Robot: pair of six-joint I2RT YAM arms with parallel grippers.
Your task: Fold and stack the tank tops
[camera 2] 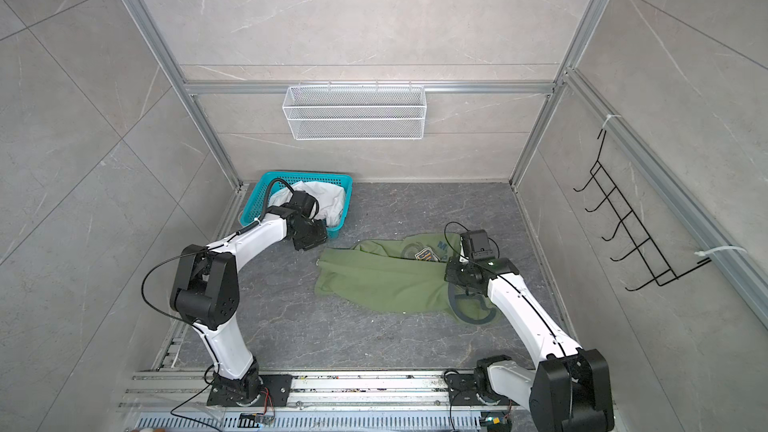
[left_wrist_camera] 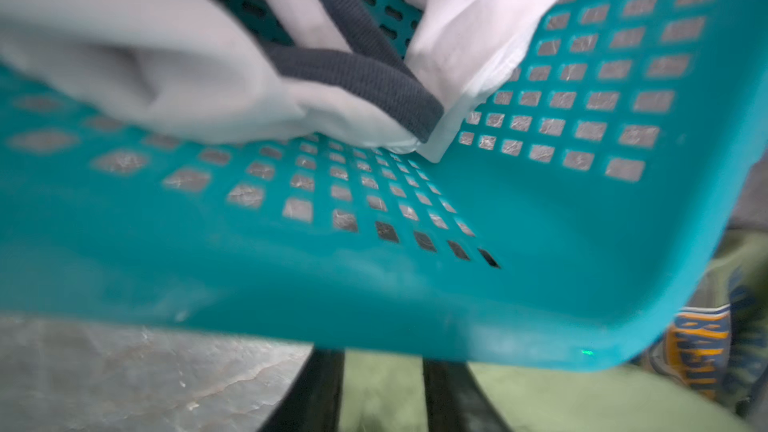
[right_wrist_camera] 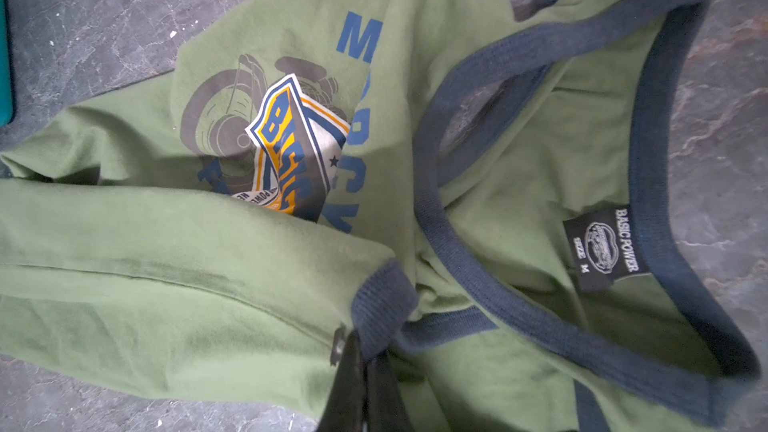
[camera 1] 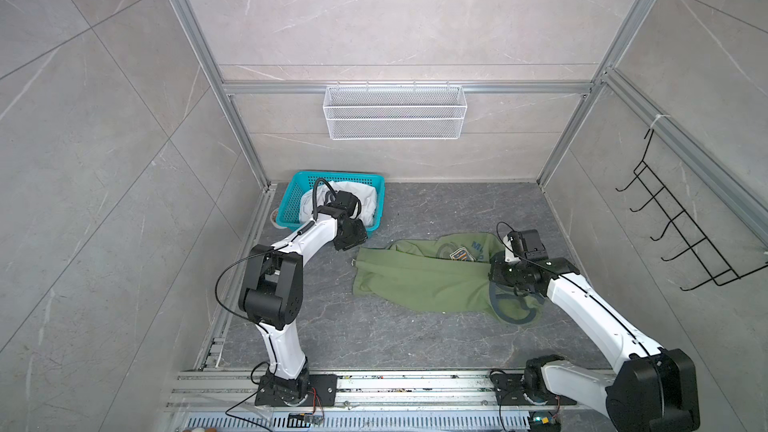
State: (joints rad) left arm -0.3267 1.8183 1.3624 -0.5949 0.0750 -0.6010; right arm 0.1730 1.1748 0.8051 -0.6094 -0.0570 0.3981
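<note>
A: Where are the tank tops found?
B: The green tank top (camera 1: 419, 280) is lying crumpled on the bench (camera 1: 332, 338) toward 3 o'clock. The white tank top (camera 1: 368, 197) is bunched in the basket (camera 1: 291, 201) at 10 o'clock.
A: And the end effectors?
B: The green tank top's dark trim is pinched by the closed right end effector (right_wrist_camera: 365, 371). The left end effector (left_wrist_camera: 384, 380) is opening by the basket's corner, with nothing seen gripped.
A: Progress?
B: It is judged early: nothing is folded or stacked yet.
</note>
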